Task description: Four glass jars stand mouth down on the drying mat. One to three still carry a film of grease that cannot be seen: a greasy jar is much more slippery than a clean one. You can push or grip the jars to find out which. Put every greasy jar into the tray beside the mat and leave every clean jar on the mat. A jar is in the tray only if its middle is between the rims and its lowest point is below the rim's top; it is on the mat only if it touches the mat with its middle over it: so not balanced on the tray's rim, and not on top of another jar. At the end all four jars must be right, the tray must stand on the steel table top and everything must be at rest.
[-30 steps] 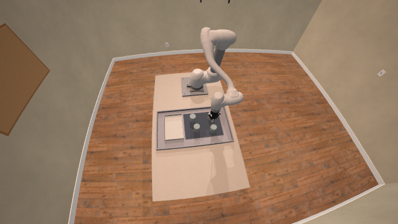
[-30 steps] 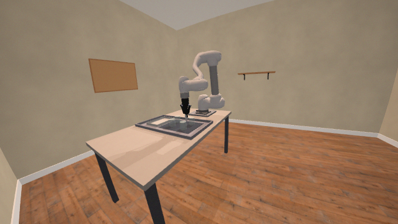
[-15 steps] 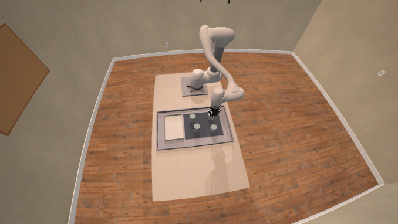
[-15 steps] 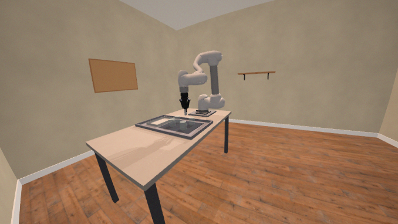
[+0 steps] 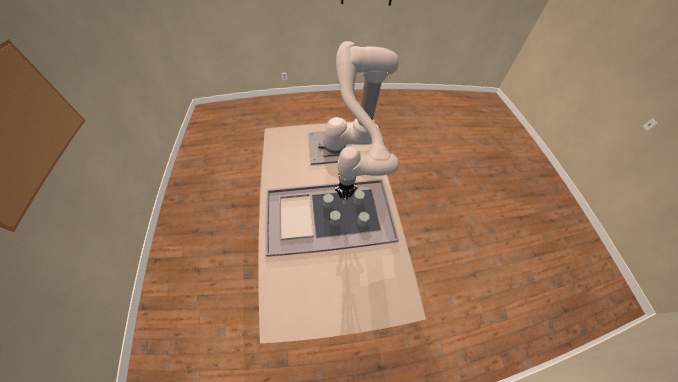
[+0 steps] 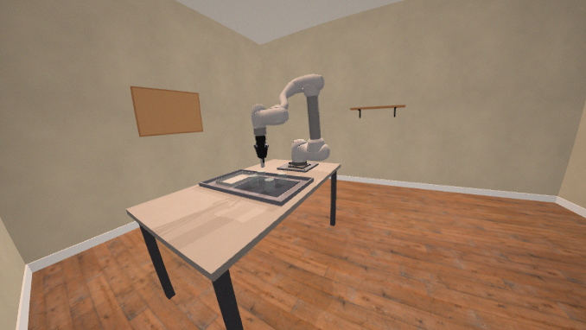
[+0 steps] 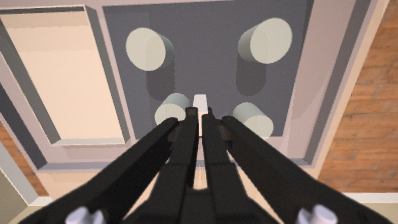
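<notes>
the likeliest trouble is a shove at the wrong height: if the tool (image 5: 345,200) (image 6: 262,165) (image 7: 200,103) comes down and pushes high on a jar, i'd expect it to tip rather than slide, and a toppled jar could roll into its neighbours. coming straight down between them carries its own risk, since a small sideways error could knock one. a greasy jar may also skid farther than meant, or slip out of a grip on the way to the tray (image 5: 281,220) (image 7: 90,142), perhaps ending balanced on its rim. misreading a push would send a clean jar there, as the film gives no visible sign.

the tool is clenched, its fingers drawn together, and i see no jar in it. a small pale piece shows by the tips; i can't tell what it is. the tips hang above the mat (image 5: 350,215) (image 7: 210,50), apart from every jar.

all four jars stand on the mat, right of the tray in the top view: the upper left jar (image 5: 328,199) (image 7: 146,49), the upper right jar (image 5: 360,195) (image 7: 271,41), the lower left jar (image 5: 335,216) (image 7: 170,115) and the lower right jar (image 5: 364,217) (image 7: 256,125). none is in the tray. gripping one would first need the fingers spread, well above the desk (image 5: 300,300) (image 6: 194,225).
</notes>
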Controlling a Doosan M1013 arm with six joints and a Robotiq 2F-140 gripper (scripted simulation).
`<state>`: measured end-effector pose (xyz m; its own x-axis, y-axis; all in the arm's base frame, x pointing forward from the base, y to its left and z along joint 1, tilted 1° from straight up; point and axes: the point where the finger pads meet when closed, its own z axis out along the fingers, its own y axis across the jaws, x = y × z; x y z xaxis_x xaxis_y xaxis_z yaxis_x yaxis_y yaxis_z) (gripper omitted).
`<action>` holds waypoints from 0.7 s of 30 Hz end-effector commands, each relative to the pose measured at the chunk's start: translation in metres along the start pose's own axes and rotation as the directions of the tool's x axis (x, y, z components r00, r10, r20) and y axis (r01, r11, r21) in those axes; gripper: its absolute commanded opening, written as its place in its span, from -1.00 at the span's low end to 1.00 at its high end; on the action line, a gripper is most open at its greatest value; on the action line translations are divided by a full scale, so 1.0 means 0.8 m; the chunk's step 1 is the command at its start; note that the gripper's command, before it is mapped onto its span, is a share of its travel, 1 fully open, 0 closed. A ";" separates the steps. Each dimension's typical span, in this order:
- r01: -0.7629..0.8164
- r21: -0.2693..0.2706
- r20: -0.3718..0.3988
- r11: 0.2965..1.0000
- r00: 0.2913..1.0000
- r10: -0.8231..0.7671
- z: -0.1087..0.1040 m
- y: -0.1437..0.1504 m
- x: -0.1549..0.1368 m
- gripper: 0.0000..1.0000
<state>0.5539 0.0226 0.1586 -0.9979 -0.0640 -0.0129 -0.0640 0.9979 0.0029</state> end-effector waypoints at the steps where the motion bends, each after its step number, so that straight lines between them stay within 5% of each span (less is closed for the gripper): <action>1: 0.006 -0.001 -0.004 1.000 1.000 -0.006 0.003 -0.028 0.009 -1.00; 9: 0.006 -0.001 -0.004 1.000 1.000 -0.006 0.003 -0.109 0.020 -1.00; 21: 0.006 -0.001 -0.004 1.000 1.000 -0.006 0.051 -0.109 0.021 -1.00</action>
<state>0.5480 -0.0631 0.1351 -0.9976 -0.0675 -0.0163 -0.0675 0.9977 0.0001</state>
